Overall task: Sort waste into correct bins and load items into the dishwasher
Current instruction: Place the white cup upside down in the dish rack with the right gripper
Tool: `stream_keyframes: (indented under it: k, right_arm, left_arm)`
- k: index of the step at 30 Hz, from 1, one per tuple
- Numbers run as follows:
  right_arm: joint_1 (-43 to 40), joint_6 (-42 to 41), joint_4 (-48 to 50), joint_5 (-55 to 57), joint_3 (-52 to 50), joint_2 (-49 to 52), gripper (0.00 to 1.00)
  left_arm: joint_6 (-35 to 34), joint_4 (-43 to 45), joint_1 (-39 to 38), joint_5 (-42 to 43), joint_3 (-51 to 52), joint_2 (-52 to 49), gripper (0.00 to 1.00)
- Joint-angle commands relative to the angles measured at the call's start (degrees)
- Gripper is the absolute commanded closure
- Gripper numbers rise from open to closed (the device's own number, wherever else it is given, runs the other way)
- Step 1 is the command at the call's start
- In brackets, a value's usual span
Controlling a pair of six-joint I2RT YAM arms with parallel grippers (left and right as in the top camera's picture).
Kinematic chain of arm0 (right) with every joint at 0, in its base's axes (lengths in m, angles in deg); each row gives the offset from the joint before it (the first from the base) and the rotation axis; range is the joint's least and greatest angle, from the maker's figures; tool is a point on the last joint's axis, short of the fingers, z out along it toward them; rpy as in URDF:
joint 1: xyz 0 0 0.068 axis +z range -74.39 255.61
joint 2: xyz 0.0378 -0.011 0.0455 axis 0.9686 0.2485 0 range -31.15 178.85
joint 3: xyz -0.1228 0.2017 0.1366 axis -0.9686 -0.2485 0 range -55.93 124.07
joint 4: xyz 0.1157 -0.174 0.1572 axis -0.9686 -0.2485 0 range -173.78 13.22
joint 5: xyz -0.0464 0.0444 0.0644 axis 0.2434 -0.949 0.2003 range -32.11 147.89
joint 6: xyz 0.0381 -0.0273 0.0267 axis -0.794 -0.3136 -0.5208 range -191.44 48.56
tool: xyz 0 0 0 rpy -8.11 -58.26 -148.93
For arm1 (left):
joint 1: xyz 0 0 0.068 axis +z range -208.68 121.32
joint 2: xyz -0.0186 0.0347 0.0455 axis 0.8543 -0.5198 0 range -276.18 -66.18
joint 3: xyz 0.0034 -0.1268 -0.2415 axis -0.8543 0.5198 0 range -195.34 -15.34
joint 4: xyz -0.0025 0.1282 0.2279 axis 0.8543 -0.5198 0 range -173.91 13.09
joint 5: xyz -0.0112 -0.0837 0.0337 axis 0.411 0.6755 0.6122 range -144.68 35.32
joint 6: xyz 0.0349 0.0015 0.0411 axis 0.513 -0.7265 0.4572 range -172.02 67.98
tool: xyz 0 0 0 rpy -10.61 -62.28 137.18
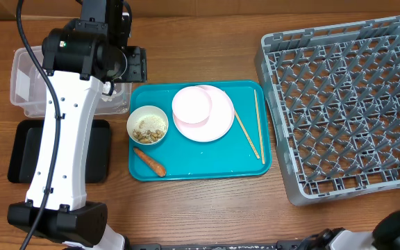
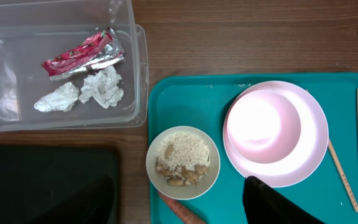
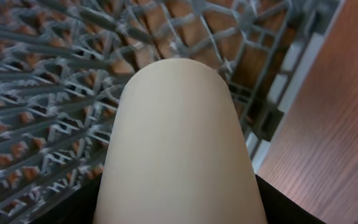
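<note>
On the teal tray (image 1: 207, 163), a pink bowl (image 1: 192, 105) is sitting on a pale pink plate (image 1: 217, 125) near the tray's far edge. Just left of the plate, a small white bowl (image 1: 148, 125) is holding beige food scraps (image 2: 182, 162). A carrot (image 1: 149, 162) is lying by the tray's near-left corner. Two chopsticks (image 1: 257, 125) are lying along its right side (one straight along the edge, the other slanting in toward the plate).

Left of the teal tray, a clear tub (image 1: 26, 83) is holding a red-and-silver wrapper (image 2: 82, 55) and crumpled paper (image 2: 82, 92). A black tray (image 1: 19, 153) is sitting just in front of the tub.

The left gripper (image 1: 134, 64) is hanging over the tub's corner nearest the teal tray. Its jaws are parted.

Right of the teal tray, a grey dish rack (image 1: 346, 104) is standing. The right gripper (image 3: 179, 211) is clamping a white cup (image 3: 179, 137) above the rack's lattice, close to its rim and the bare wooden table (image 3: 334, 124).
</note>
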Motion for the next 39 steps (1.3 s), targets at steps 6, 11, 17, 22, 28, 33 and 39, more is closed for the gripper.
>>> stream_keyframes:
  k: [6,11,17,22,28,33,39]
  right_arm:
    - [0.0,-1.6,0.0,-0.3,1.3,4.0,0.45]
    - [0.0,-1.5,1.0,-3.3,1.3,5.1,0.44]
    - [1.0,-1.4,4.9,-5.5,0.1,5.4,0.45]
    - [2.9,-1.4,4.9,-5.0,-0.1,7.0,0.45]
    - [4.2,-1.8,4.0,-2.1,-0.1,9.5,0.45]
    - [4.1,-2.7,4.0,1.0,-0.1,10.7,0.45]
    - [4.1,-2.6,3.8,1.5,-0.1,10.7,0.45]
  left_arm:
    - [-1.5,-0.1,0.0,-0.9,-0.6,0.0,0.31]
    - [-1.6,-0.2,0.0,-0.9,-0.6,0.0,0.31]
    - [-1.6,-0.3,0.0,-0.9,-0.6,0.0,0.32]
    - [-1.6,-0.5,0.0,0.0,-0.6,0.0,0.32]
    - [-1.6,-0.5,0.0,-0.1,-0.6,0.0,0.32]
    - [-1.6,-0.5,0.0,-0.1,-0.6,0.0,0.32]
    - [-1.6,-0.4,0.0,-0.1,-0.6,0.0,0.32]
